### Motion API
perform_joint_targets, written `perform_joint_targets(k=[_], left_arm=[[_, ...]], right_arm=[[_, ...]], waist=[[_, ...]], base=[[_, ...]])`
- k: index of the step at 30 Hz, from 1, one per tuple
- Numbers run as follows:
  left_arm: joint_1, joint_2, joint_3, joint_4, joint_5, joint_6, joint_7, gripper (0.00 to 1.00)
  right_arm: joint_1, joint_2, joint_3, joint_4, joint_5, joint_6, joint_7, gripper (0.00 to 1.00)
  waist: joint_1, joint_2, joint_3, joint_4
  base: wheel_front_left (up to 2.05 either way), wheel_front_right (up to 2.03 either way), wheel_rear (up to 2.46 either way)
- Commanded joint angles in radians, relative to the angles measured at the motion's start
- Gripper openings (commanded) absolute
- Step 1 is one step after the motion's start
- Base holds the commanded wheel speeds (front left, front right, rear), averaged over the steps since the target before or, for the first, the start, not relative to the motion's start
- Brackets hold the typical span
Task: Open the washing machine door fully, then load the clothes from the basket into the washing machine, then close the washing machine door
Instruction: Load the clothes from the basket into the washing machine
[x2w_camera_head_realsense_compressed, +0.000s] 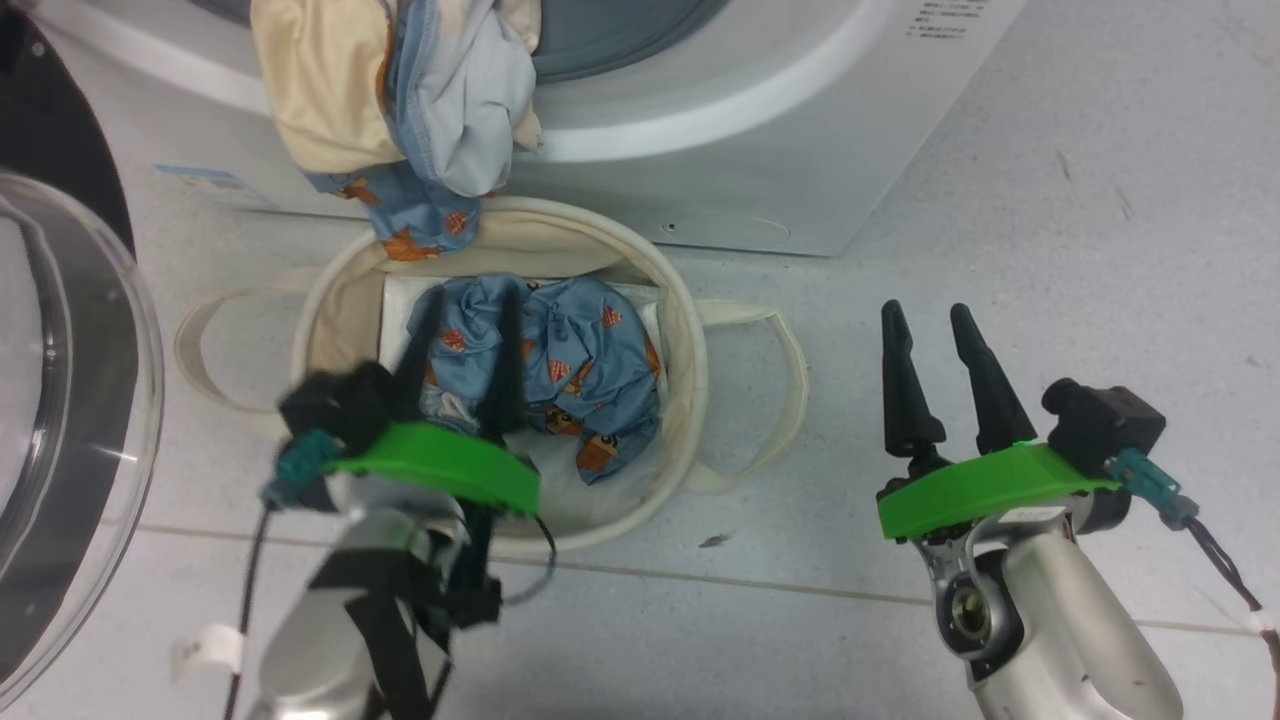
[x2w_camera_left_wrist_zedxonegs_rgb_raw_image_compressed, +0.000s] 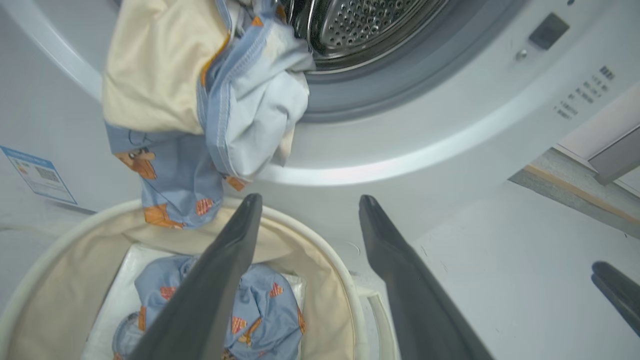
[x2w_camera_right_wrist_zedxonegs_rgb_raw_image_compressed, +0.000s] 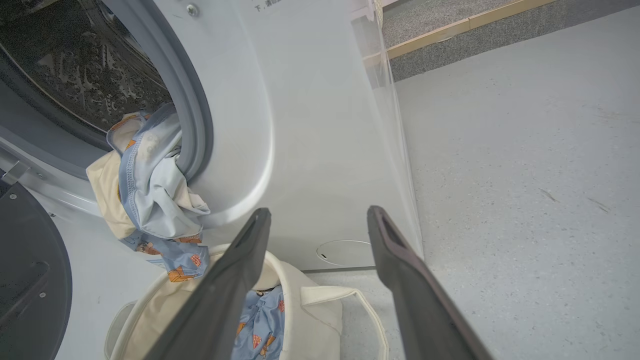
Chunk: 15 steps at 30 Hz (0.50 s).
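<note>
Clothes (x2w_camera_head_realsense_compressed: 400, 100) hanging mostly outside the washing machine (x2w_camera_head_realsense_compressed: 760, 150) may slide into the basket (x2w_camera_head_realsense_compressed: 690, 340); left gripper (x2w_camera_head_realsense_compressed: 472, 300) gapes empty over it.

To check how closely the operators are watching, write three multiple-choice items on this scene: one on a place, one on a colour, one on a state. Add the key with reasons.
1. Where is the cream and pale blue bundle?
A. Hanging over the lip of the washing machine opening
B. On the machine's top
C. On the open door

2. What colour is the garment in the basket?
A. Plain white
B. Blue with orange spots
C. Red

3. How is the right tool?
A. Shut on a handle
B. Shut on a sock
C. Open and empty

Key:
1 A, it drapes out of the opening above the basket.
2 B, orange marks show on blue cloth.
3 C, its fingers stand apart with nothing between them.
</note>
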Motion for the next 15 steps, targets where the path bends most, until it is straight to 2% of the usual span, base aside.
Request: perform_joint_targets(k=[1, 3, 7, 15], left_arm=[[-0.009, 0.020, 0.049, -0.037, 0.024, 0.022, -0.005, 1.00], [-0.011, 0.020, 0.082, -0.038, 0.052, 0.056, -0.005, 1.00], [-0.036, 0.020, 0.105, 0.023, 0.126, 0.089, -0.005, 1.00], [-0.077, 0.020, 0.209, 0.089, 0.187, 0.087, -0.005, 1.00]], right_arm=[[0.018, 0.007, 0.028, -0.028, -0.006, 0.008, -0.012, 1.00], [0.015, 0.007, 0.033, -0.031, -0.002, 0.008, -0.012, 1.00], [0.011, 0.007, 0.037, -0.032, 0.000, 0.008, -0.012, 1.00], [0.009, 0.008, 0.028, -0.039, 0.002, 0.008, -0.012, 1.00]], waist=[[0.0000, -0.0001, -0.006, 0.004], [0.0000, -0.0001, -0.006, 0.001], [0.0000, -0.0001, 0.003, -0.018], [0.0000, -0.0001, 0.042, -0.064]], base=[[0.00, 0.00, 0.00], [0.00, 0.00, 0.00], [0.00, 0.00, 0.00], [0.00, 0.00, 0.00]])
